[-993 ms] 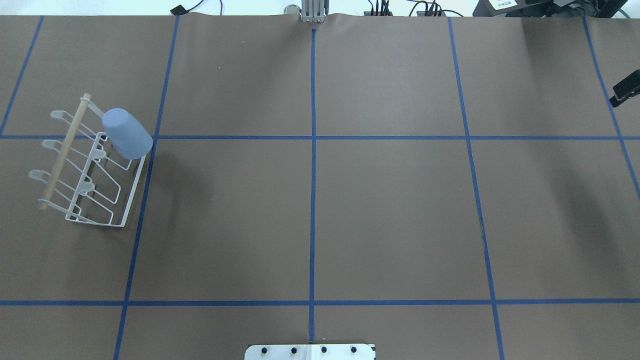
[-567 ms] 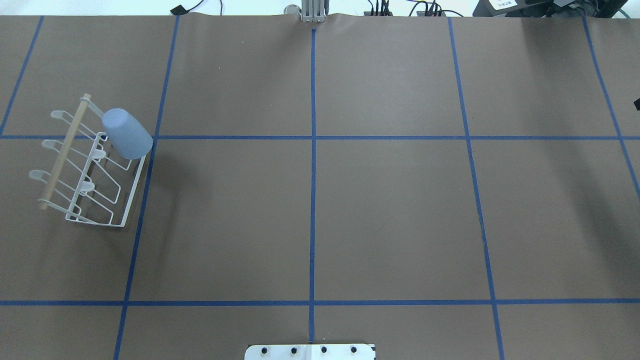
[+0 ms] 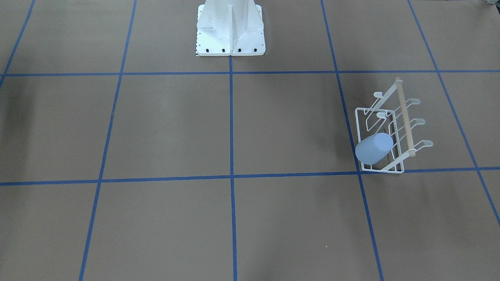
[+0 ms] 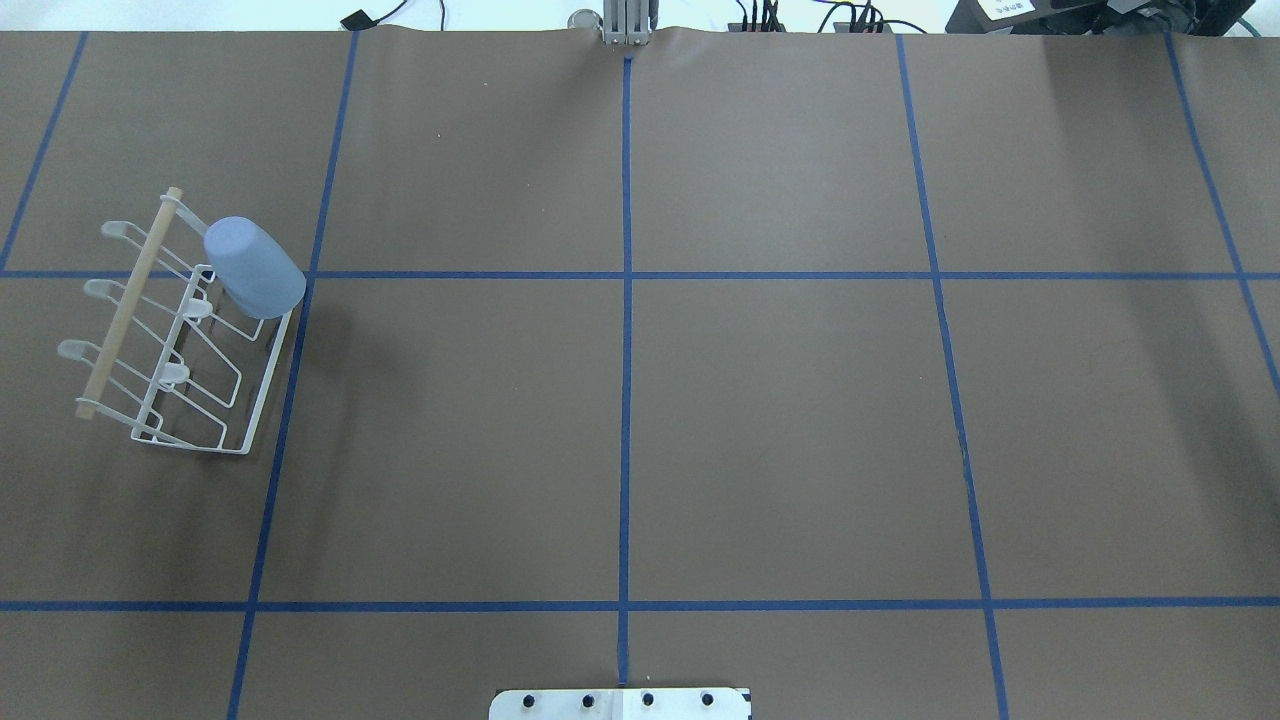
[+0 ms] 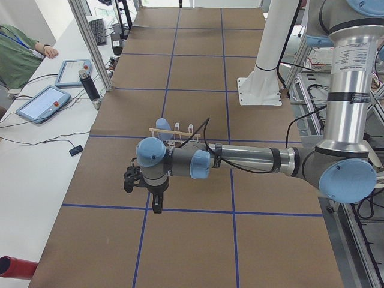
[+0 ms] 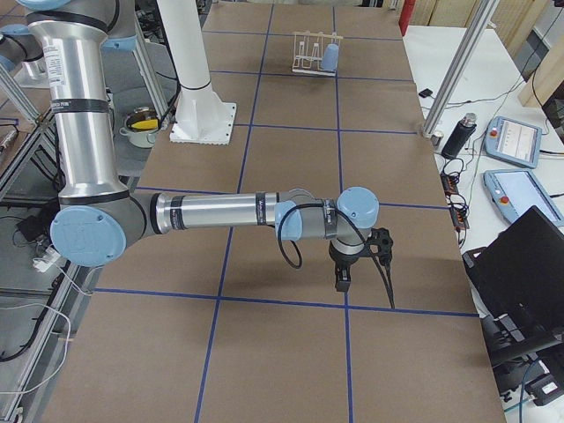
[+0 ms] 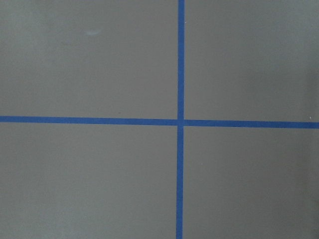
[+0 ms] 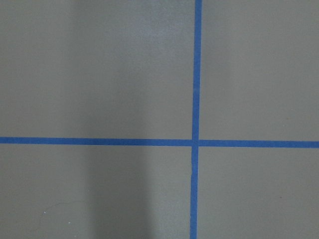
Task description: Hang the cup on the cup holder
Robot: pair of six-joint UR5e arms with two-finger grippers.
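The pale blue cup [image 4: 255, 268] sits upside down and tilted on a far prong of the white wire cup holder [image 4: 245, 425], at the table's left. Both also show in the front view: the cup [image 3: 374, 148] and the holder [image 3: 404, 117]. No gripper touches them. My left gripper [image 5: 143, 195] shows only in the exterior left view, low over the table and nearer that camera than the holder [image 5: 180, 133]. My right gripper [image 6: 363, 282] shows in the exterior right view and just at the top edge of the exterior left view, far from the cup [image 6: 330, 58]. I cannot tell whether either gripper is open or shut.
Blue tape lines grid the brown table. The white robot base [image 3: 230, 27] stands at the table's middle edge. An operator [image 5: 18, 54], tablets and a bottle [image 5: 90, 84] are on the side bench. Both wrist views show only bare table and tape.
The dark tip of my right gripper at the overhead view's right edge has moved out of view to the right. The cup and holder have not moved.
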